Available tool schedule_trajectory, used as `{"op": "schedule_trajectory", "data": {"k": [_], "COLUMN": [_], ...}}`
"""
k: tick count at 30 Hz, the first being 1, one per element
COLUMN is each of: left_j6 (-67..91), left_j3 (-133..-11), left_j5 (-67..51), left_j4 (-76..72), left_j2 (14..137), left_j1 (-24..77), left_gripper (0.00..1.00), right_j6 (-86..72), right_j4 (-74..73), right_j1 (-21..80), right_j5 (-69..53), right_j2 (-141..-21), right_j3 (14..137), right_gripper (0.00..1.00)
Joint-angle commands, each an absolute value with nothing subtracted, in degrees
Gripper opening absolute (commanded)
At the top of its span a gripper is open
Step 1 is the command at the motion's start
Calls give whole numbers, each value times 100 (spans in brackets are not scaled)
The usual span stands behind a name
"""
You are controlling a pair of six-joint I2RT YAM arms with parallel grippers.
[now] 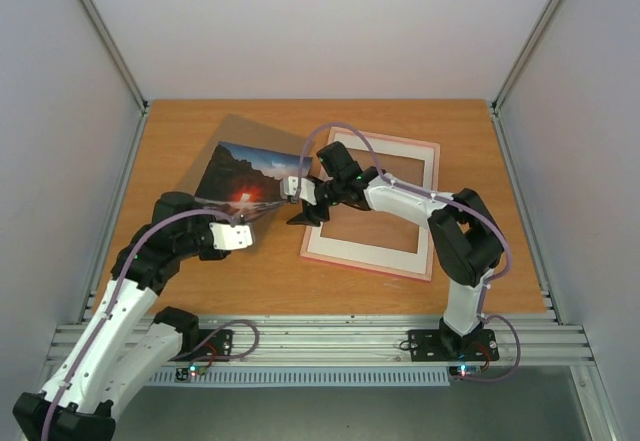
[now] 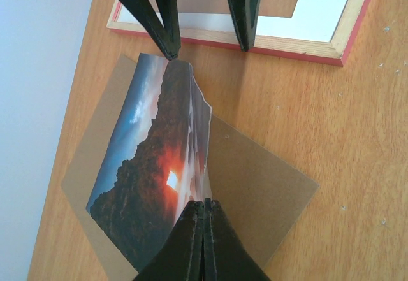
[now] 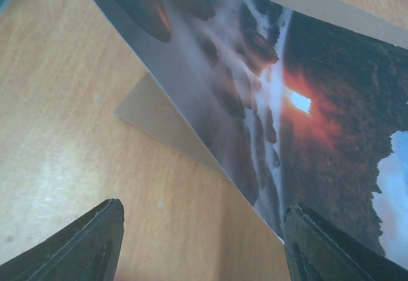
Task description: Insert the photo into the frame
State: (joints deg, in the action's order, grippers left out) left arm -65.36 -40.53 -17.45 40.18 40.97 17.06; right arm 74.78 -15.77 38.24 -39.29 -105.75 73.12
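Orange-brown wooden worktop [image 1: 270, 286] between pale walls [image 1: 300, 21]. Right arm [image 1: 405, 199] reaching across the frame [image 1: 355, 255], left arm [image 1: 150, 261] bent toward the photo [image 1: 250, 176]. Flat on the right half of the worktop, the frame, thin and pink, with a pale inner border and bare wood visible through its opening. To the left of it, turned at an angle, a plain brown backing board [image 1: 228, 131]. On top of this board, the photo, picture side up, partly lifted and bent along its length, outside the frame and apart from it. Left claw [image 2: 204, 208] closed tight on the near edge of the photo, close to the red sun. Right claw [image 3: 204, 230] spread wide and holding nothing, low between frame and photo, one finger [image 3: 331, 249] just beside the opposite corner of the photo; contact there not possible to tell.
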Motion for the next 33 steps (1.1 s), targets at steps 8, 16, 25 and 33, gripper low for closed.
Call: {"op": "schedule_trajectory", "data": {"k": [8, 16, 25, 33], "left_j6": [-6421, -5249, -3400, -2576], "left_j3": [-4262, -4575, -6349, -7979], "left_j5": [-1786, -440, 1286, 1626], "left_j4": [3917, 2887, 1751, 1578], "left_j2": [3998, 4106, 4852, 5567], "left_j1": [1697, 1648, 1154, 333], "left_gripper": [0, 26, 99, 99], "right_j6": [7588, 7050, 5919, 4114], "right_j4": [-536, -693, -1329, -2282], "right_j1": [4116, 4157, 4155, 4165], "right_j5": [-3264, -3079, -3187, -3559], "right_j2": [-11149, -10727, -10279, -10136], "right_j3": [7775, 7969, 8554, 9970], "right_gripper": [41, 1, 1, 1]}}
